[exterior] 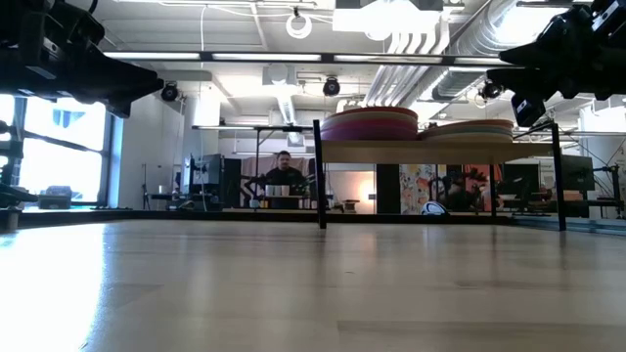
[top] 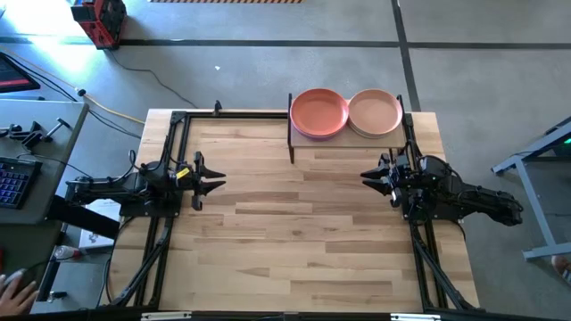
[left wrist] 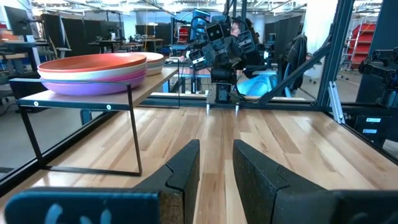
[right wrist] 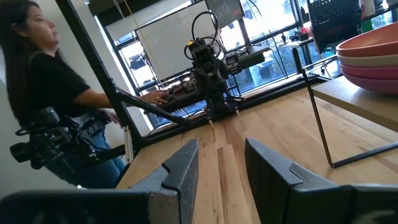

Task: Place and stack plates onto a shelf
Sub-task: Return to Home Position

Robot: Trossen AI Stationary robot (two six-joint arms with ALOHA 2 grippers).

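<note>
I see the shelf [top: 350,144] at the far edge of the counter [top: 294,241], right of its middle. It carries two stacks of plates side by side. The stack nearer my left arm is topped by the orange-red plate [top: 319,111]. The wrist views show an off-white plate [right wrist: 373,61], a magenta plate [right wrist: 376,78] and a purple plate [left wrist: 87,88] beneath it. The other stack shows a peach plate [top: 375,111] on top.

My left pincer [top: 217,185] hangs over the counter's left side, well apart from the shelf. Its fingers are released, with only bare wood showing between them. My right pincer [top: 366,177] hovers at the right side, near the shelf's right front corner, likewise released and grasping nothing. The two point toward each other across the counter.

A person [right wrist: 37,87] shows in the right wrist view, beyond the counter's edge on the left arm's side.
</note>
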